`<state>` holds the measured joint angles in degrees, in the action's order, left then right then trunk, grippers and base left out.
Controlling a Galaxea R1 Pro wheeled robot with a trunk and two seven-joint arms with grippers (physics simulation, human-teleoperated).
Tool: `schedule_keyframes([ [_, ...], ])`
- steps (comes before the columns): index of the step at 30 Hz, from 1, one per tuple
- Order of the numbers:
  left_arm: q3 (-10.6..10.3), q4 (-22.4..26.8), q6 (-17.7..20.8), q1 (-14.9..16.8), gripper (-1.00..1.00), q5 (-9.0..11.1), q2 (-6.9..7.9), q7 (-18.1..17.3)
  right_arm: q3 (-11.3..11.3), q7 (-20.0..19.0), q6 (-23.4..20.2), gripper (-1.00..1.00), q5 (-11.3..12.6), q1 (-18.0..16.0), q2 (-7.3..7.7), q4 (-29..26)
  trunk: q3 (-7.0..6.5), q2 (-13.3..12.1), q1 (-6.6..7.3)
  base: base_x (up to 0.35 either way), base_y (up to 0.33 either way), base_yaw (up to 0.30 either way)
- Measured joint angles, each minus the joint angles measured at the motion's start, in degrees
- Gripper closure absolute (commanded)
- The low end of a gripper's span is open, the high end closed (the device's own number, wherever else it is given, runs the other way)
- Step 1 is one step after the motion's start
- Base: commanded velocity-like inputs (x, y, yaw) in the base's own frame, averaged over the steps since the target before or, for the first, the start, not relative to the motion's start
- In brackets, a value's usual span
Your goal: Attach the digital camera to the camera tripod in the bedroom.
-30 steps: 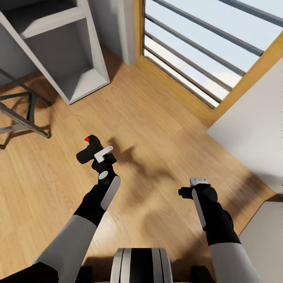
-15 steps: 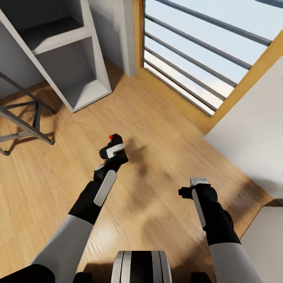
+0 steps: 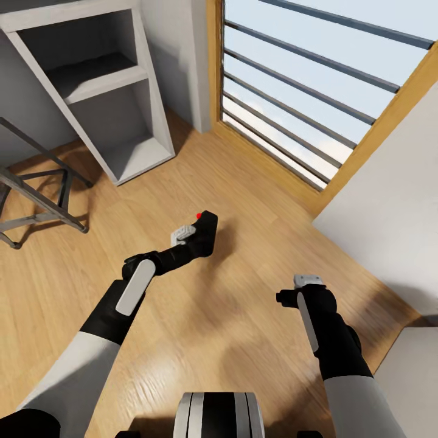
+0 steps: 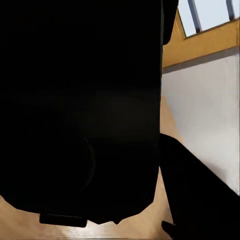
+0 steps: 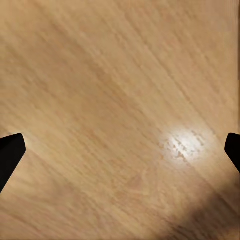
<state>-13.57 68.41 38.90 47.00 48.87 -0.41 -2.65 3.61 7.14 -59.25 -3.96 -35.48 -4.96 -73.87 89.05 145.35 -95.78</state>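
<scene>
**Spotter:** What's on your left side?

**Me:** Left to right: a dark metal frame at the left edge, maybe a desk's legs. I can't confirm it's the camera tripod. Next to it, a grey open shelf unit. My left gripper is clenched on the digital camera, held out over the wood floor, red button up.

**Spotter:** How does it lie?

**Me:** Its long axis lies crosswise to my hand. On the left wrist feed the body blacks out most of the picture.

**Spotter:** And the right?

**Me:** Right gripper is released and empty, tips wide apart over bare floor. The left arm is the one to dock it, I'd say.
</scene>
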Motion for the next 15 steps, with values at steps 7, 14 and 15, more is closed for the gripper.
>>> schedule_keyframes([
  [7, 0.0, 0.0, 1.0, 0.0, 1.00, 1.9, 1.69, -3.5, 0.0, 0.0, 0.0, -1.00, 0.0, 0.0, 0.00, 0.0, 0.00, 0.0, 0.00, 0.000, 0.000, 0.000],
  [14, -0.1, 1.0, 1.2, 0.0, 1.00, 2.3, 1.77, -3.8, 0.0, 0.0, 0.0, -1.00, 0.0, 0.0, 0.00, 0.0, 0.00, 0.0, 0.00, 0.000, 0.000, 0.000],
  [15, -0.2, 1.3, 1.2, 0.0, 1.00, 2.3, 1.77, -3.8, 0.0, 0.0, 0.0, -1.00, 0.0, 0.0, 0.00, 0.0, 0.00, 0.0, 0.00, 0.000, 0.000, 0.000],
])
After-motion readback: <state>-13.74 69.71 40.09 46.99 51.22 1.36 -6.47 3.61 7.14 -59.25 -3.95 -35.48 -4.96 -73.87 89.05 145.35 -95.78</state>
